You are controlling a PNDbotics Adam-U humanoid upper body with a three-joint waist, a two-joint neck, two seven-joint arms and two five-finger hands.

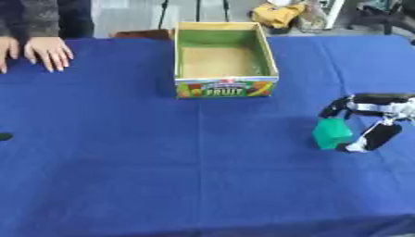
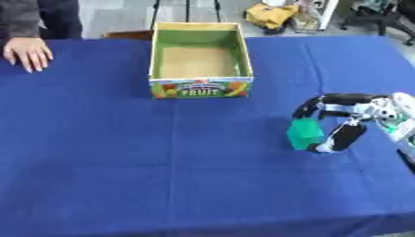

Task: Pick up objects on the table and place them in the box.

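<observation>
Dark shape (image 1: pixel 5 136) at left edge, perhaps the other robot hand.
</observation>
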